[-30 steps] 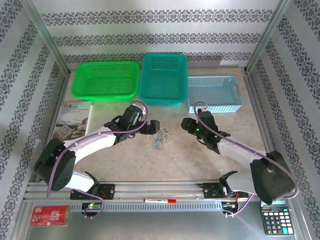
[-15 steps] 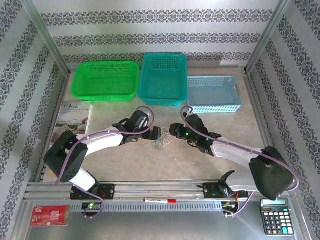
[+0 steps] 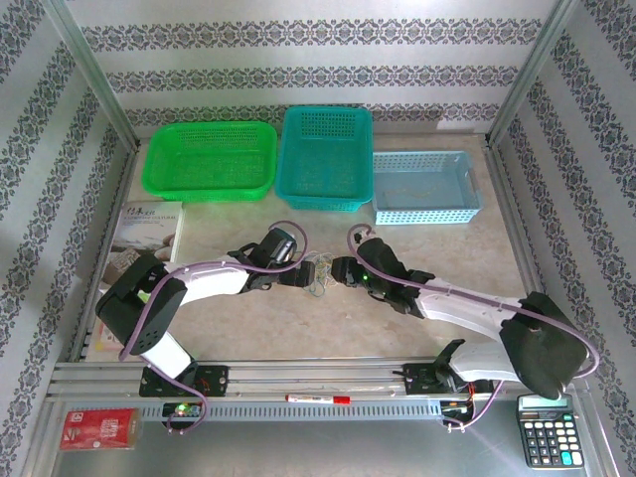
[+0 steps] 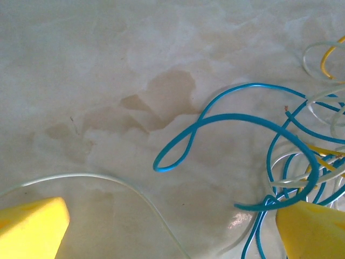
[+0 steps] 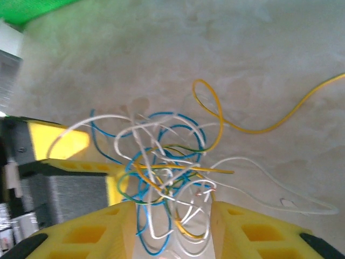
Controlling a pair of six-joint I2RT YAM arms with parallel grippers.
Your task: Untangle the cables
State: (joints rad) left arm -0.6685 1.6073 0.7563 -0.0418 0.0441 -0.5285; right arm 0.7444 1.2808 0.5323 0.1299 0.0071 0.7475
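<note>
Blue-and-cream cables [image 5: 161, 172], tangled, directionless clump

Glossy plastic-sheathed cables [image 5: 161, 167] on a smooth, faintly mottled, stone-look table [image 4: 108, 54], with matt yellow plastic fingers [image 5: 259, 232].

The left gripper [image 3: 304, 270] and right gripper [image 3: 340, 269] have converged onto the tangled bundle of thin blue, white, yellow cables [image 3: 320, 275].

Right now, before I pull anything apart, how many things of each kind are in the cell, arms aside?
Perforated plastic baskets: 3 (green, teal, pale blue)
Tangled bundle of thin coloured wires: 1
Printed booklet: 1
Black calculator: 1
Red-and-white marker pen: 1
Red packet: 1
Total: 8
</note>
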